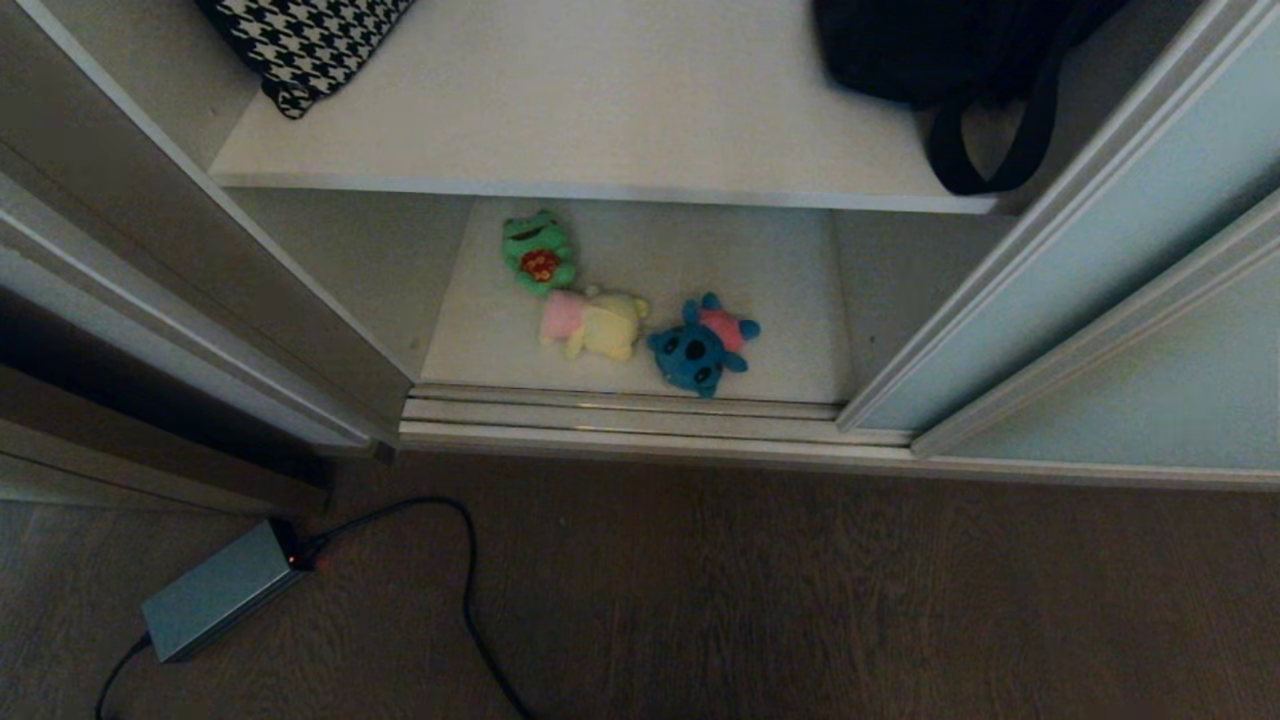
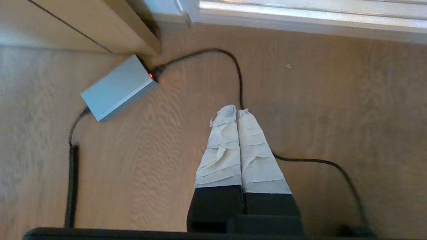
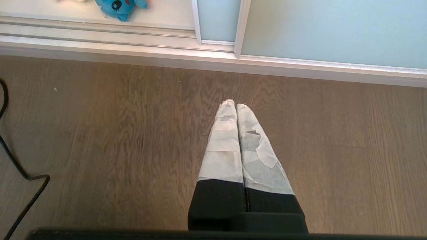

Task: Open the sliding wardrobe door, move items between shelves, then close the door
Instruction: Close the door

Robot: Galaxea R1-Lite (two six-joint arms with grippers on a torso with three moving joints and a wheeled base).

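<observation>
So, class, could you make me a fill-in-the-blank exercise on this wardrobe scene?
1. The three plush toys lie on the ___ shelf.
2. The yellow plush lies between the blue plush and the ___ one.
3. The left tool hangs over the floor with its fingers ___.

Missing words: lower; green; shut

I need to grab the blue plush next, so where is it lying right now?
In the head view the blue plush lies on the lower shelf, near its front edge, right of the pale yellow plush.
</observation>
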